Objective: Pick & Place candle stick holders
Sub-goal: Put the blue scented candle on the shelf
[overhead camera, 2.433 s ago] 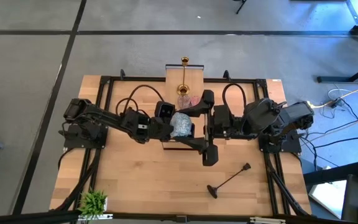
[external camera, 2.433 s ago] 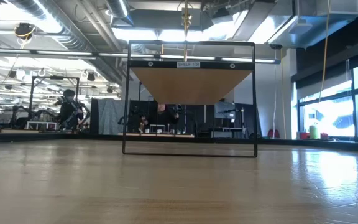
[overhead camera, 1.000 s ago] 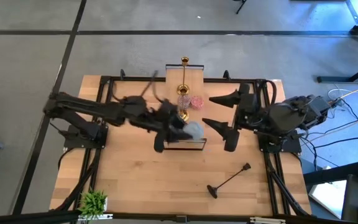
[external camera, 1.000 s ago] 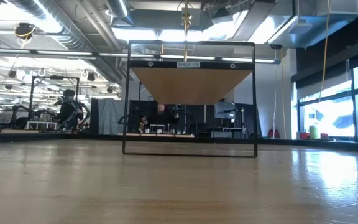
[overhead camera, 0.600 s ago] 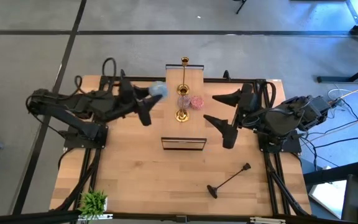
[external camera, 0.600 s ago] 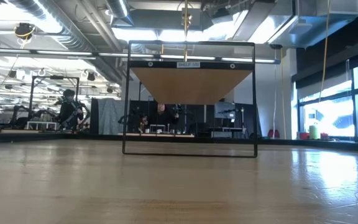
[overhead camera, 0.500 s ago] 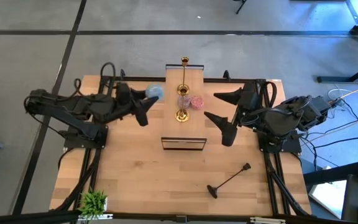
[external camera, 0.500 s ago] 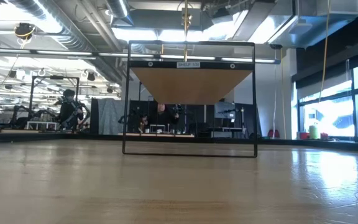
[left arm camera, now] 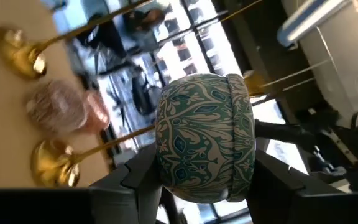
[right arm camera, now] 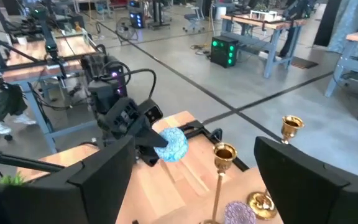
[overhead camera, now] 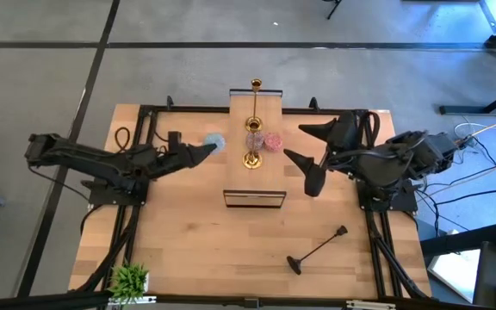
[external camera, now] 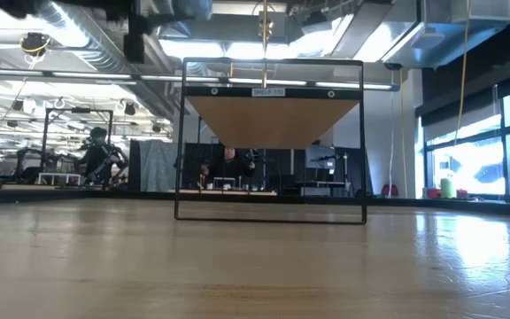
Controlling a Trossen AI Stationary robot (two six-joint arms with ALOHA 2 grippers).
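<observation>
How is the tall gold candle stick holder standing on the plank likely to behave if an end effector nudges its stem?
The gold candle stick holder would probably tip easily: its stem is tall and thin over a small round base. It looks like rigid metal, so likely stiff. Once down, it might roll toward the pink cup.

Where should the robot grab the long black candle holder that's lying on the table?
Probably by the middle of its thin stem. The black candle holder lies flat and slanted on the table, so coming straight down, fingers across the stem, looks easiest. The open right gripper is the nearer one.
</observation>
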